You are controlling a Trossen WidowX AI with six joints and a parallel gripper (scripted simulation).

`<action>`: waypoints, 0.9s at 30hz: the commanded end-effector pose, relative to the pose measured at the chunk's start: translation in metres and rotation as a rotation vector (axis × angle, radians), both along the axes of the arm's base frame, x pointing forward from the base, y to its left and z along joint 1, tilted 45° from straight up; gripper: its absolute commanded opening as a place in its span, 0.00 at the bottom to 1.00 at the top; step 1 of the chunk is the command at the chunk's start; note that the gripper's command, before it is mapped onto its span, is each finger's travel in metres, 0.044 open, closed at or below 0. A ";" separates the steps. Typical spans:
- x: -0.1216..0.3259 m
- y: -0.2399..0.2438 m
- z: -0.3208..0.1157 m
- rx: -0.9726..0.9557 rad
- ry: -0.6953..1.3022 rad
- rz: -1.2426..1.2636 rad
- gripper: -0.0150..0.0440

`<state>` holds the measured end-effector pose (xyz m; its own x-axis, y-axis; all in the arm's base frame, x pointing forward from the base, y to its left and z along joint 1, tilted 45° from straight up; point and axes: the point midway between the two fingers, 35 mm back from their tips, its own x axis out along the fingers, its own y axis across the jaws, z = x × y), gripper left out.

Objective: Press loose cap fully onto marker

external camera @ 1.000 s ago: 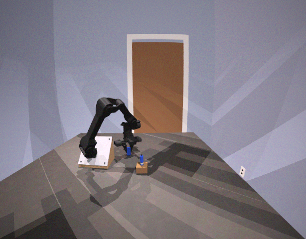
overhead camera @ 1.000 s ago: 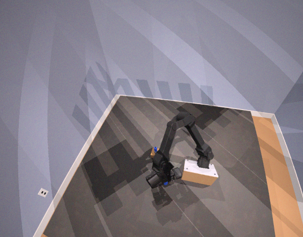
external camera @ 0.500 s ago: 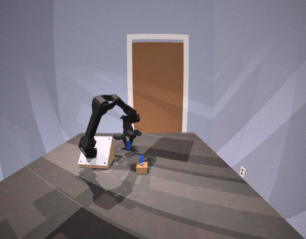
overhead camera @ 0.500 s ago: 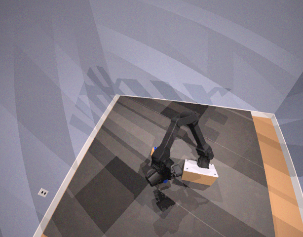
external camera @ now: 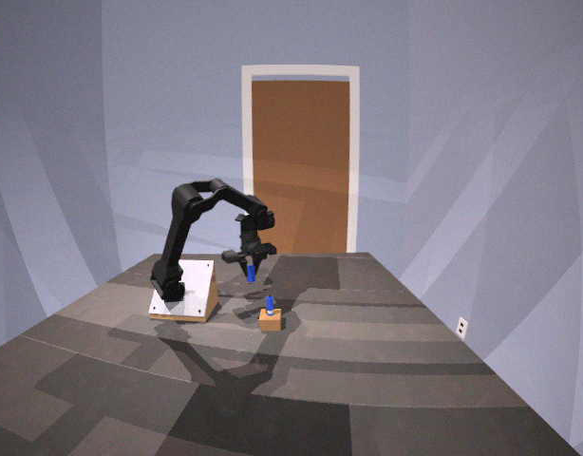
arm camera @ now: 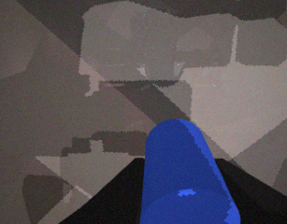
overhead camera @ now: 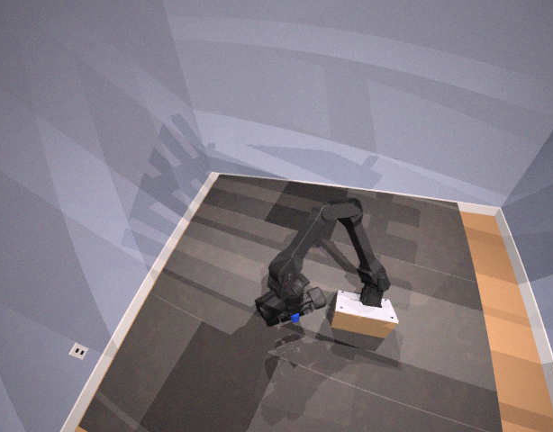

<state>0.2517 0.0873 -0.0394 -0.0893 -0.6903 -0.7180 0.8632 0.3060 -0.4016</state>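
My gripper is shut on the blue cap, one black finger on each side of it. The cap is roughly upright and held above the table. The marker, blue with a white band low down, stands upright in the orange-brown holder block. In the exterior view the block stands to the right of the held cap and lower in the picture. In the top view the arm hides the marker and block, and neither shows in the wrist view.
The arm's base sits on a wedge-shaped wooden mount with a white top, to the left of the holder block in the exterior view. Broad shadows and faint reflections of the arm cross the dark table.
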 end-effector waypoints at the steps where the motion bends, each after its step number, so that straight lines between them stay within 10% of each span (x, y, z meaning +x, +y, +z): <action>1: 0.020 -0.008 0.023 0.009 -0.013 0.005 0.25; 27: 0.071 -0.090 0.149 -0.013 -0.014 0.000 0.25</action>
<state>0.3178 0.0097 0.0887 -0.0892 -0.6955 -0.7130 0.8650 0.3008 -0.4016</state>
